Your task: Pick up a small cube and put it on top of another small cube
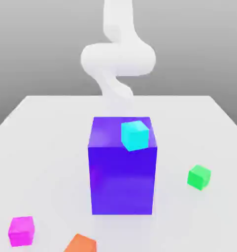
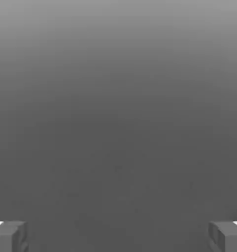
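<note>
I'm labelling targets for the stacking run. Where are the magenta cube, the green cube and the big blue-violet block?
magenta cube [image 1: 21, 231]: exterior view, on its front face.
green cube [image 1: 198, 177]: exterior view, on its front face.
big blue-violet block [image 1: 121, 182]: exterior view, middle of its front face.

The exterior view stands at the front of the desk [image 1: 51, 128], raised a little and tilted down, facing the white arm [image 1: 118, 59] that rises at the far edge against a grey backdrop. It sits near enough that the big blue-violet block [image 1: 122, 172] takes the middle of the picture and the orange cube [image 1: 81, 244] is cut by the lower edge.

The hand view rides on the hand and looks out between the gripper [image 2: 118, 236], whose two fingertips [image 2: 9, 236] stand far apart at the corners. Ahead of it lies plain grey. No object appears in both views.
</note>
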Available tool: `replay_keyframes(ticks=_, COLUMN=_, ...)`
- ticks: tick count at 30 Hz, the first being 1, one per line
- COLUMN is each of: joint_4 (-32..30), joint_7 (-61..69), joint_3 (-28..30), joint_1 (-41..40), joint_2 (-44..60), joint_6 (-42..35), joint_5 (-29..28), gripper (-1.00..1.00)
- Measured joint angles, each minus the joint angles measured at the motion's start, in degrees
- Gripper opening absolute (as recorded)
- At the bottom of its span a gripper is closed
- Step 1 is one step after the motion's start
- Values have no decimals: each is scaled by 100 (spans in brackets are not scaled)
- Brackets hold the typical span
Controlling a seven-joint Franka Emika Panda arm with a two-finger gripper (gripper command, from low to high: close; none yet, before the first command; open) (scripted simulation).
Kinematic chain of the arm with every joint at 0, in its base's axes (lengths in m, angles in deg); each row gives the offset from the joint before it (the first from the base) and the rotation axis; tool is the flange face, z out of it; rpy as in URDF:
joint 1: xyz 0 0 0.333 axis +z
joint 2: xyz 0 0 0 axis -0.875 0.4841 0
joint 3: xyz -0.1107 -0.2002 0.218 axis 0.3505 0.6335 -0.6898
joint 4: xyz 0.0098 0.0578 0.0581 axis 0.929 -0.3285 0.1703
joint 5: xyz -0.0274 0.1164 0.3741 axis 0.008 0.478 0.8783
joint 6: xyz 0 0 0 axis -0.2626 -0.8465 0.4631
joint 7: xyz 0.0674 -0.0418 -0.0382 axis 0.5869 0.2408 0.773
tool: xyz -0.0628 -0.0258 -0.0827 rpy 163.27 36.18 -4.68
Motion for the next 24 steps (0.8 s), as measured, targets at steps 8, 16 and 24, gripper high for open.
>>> replay_keyframes(ticks=8, joint_4=-64, joint_7=1290, joint_3=981, joint_1=370, joint_2=1682, joint_6=479, joint_5=595, gripper=0)
replay_keyframes(ticks=16, joint_4=-119, joint_7=2683, joint_3=1653, joint_1=420, joint_2=3361, joint_6=925, joint_5=1355, gripper=0)
replay_keyframes(ticks=24, joint_4=-192, joint_7=3844, joint_3=1800, joint_1=-54, joint_2=4967, joint_6=1424, joint_5=1788, gripper=0)
